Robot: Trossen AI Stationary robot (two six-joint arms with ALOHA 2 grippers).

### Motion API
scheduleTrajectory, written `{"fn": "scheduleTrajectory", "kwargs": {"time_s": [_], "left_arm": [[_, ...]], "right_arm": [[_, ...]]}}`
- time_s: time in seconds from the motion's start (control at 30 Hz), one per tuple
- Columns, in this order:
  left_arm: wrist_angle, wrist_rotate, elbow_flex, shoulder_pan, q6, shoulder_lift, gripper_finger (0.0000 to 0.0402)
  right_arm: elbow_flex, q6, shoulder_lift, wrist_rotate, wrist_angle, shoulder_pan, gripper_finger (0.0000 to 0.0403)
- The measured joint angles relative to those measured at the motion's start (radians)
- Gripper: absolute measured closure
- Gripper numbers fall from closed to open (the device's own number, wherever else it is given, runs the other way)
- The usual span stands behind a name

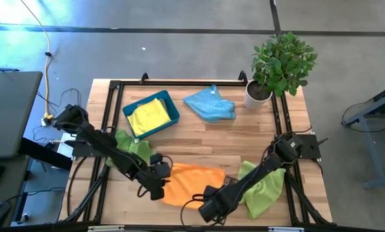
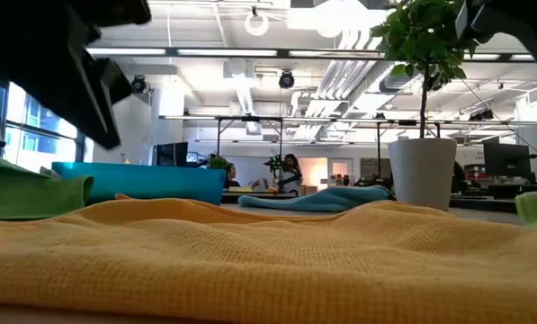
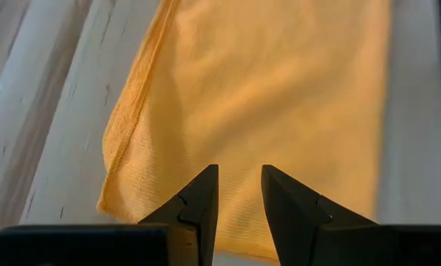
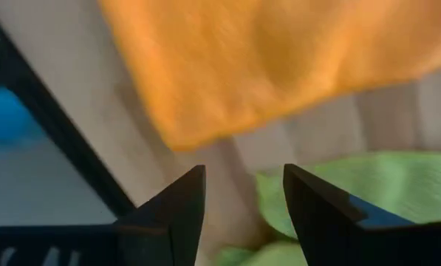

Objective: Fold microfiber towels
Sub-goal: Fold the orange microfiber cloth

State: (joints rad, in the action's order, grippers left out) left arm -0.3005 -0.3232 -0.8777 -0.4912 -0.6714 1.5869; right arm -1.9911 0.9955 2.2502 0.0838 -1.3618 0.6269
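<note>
you are seeing an orange towel (image 1: 191,185) lying flat at the lower centre of the desk (image 1: 244,125). the left end effector (image 1: 157,183) is hovering at its left edge, fingers slightly apart, gripping nothing. the right end effector (image 1: 208,207) is sitting at its lower right corner, fingers spread wide and empty, beside a lime green towel (image 1: 264,187).

Wooden slat table (image 1: 198,138), black-framed — carries 1 orange towel (image 1: 192,183) at the near edge, 2 lime green towels (image 1: 264,187) (image 1: 133,148), 1 light blue towel (image 1: 209,105), 1 teal tray (image 1: 131,109) holding a yellow towel (image 1: 150,116), 1 potted plant (image 1: 279,64).
</note>
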Motion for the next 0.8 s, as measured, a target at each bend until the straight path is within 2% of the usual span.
{"fn": "scheduleTrajectory", "kwargs": {"time_s": [0.27, 0.47, 0.53, 0.63, 0.8], "left_arm": [[0.086, 0.061, 0.0, 0.01, 0.013, 0.133, 0.0308], [0.075, 0.075, -0.001, 0.025, -0.007, 0.186, 0.0308], [0.072, 0.078, -0.004, 0.033, -0.026, 0.194, 0.0308], [0.074, 0.08, -0.006, 0.054, -0.032, 0.203, 0.0308], [0.087, 0.046, -0.004, 0.117, -0.032, 0.206, 0.0308]], "right_arm": [[0.01, -0.089, -0.003, -0.094, -0.114, -0.005, 0.0226], [0.163, -0.054, -0.068, -0.109, -0.107, -0.029, 0.0226], [0.252, -0.013, -0.122, -0.103, -0.053, -0.026, 0.0226], [0.401, 0.086, -0.225, -0.114, 0.129, -0.025, 0.0226], [0.634, 0.131, -0.359, -0.293, 0.533, -0.025, 0.0226]]}}
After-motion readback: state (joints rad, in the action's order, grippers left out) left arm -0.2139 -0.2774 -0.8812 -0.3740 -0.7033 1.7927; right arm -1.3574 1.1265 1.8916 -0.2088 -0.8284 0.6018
